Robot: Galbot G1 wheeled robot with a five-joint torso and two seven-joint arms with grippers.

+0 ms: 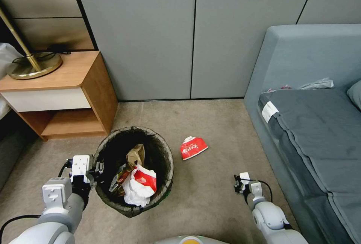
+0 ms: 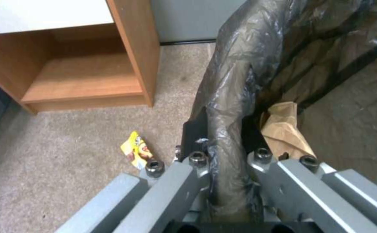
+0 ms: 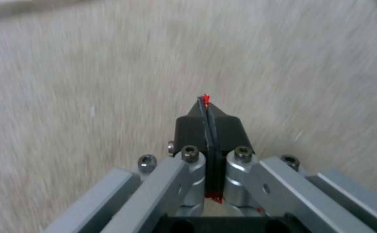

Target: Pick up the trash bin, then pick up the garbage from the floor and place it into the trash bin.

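The trash bin (image 1: 166, 153), lined with a dark bag, stands on the carpet at lower left. Inside it lie a crumpled brown paper bag (image 1: 135, 154), white paper and a red-and-white carton (image 1: 144, 179). My left gripper (image 1: 98, 169) is shut on the bin's left rim; in the left wrist view the left gripper (image 2: 223, 129) pinches the bag-covered rim (image 2: 236, 81). A red-and-white carton (image 1: 193, 147) lies on the floor right of the bin. A yellow snack wrapper (image 2: 137, 149) lies on the carpet beside the bin. My right gripper (image 1: 237, 183), low over the carpet, is shut on a thin red scrap (image 3: 205, 97).
A wooden nightstand (image 1: 94, 86) with a brass lamp base (image 1: 35, 67) stands at the left against the grey wall panels. A grey sofa (image 1: 319, 131) runs along the right side. Open carpet (image 1: 210, 191) lies between bin and sofa.
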